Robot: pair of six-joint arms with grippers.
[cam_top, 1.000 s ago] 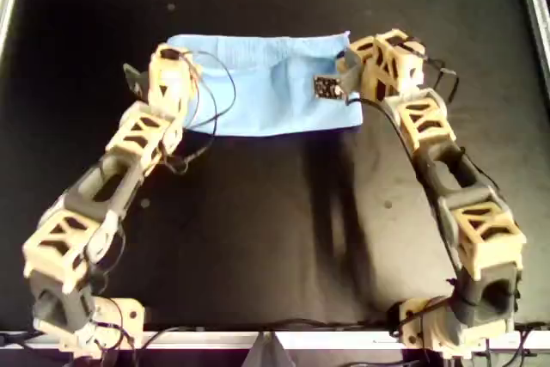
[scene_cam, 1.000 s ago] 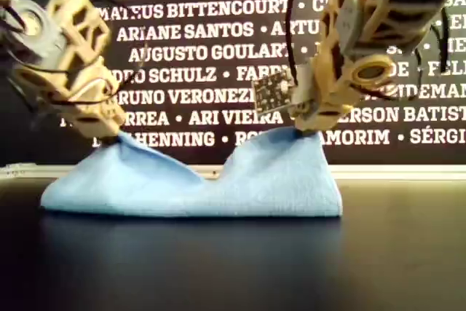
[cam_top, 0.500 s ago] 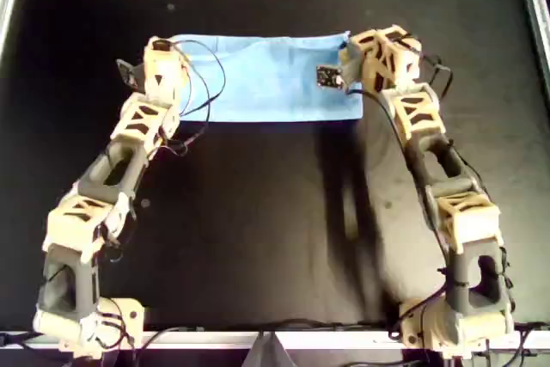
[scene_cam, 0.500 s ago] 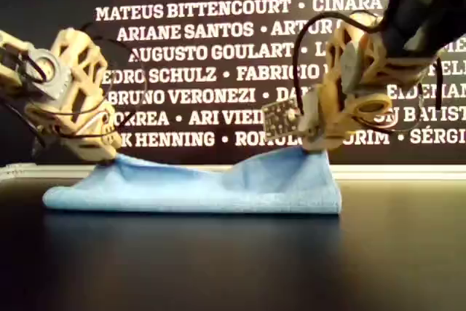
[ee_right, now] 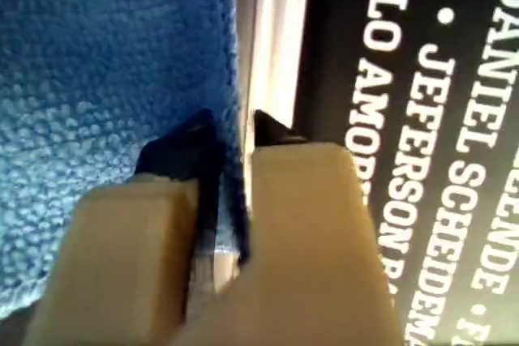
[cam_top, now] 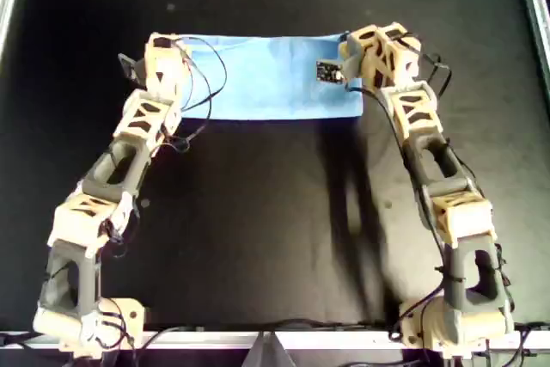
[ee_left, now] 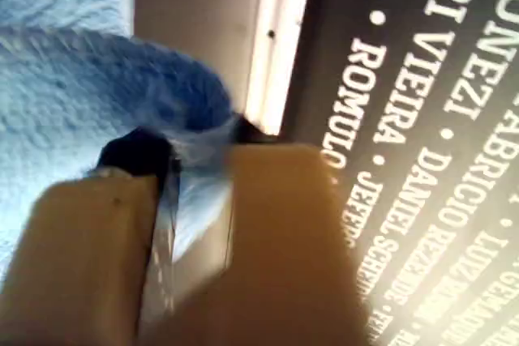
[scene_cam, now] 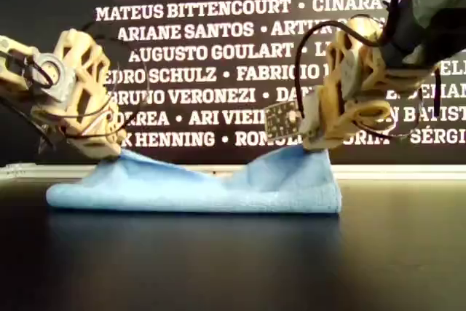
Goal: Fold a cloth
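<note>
Both pincers, left pincer (ee_left: 195,160) and right pincer (ee_right: 231,147), clamp the cloth (cam_top: 266,75).

Both claws and cloth (scene_cam: 218,187) corners lower, farther back.

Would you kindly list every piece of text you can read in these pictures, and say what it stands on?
All on the black name board behind the table, white capitals:
"GUILHERME JURASZEK"
"MATEUS BITTENCOURT"
"ARIANE SANTOS"
"AUGUSTO GOULART"
"BRUNO VERONEZI"
"ARI VIEIRA"
"JEFFERSON"
"FABIANO CARDOSO"
Other names are cut off or hidden by the arms.
The cloth and the grippers carry no readable text.
</note>
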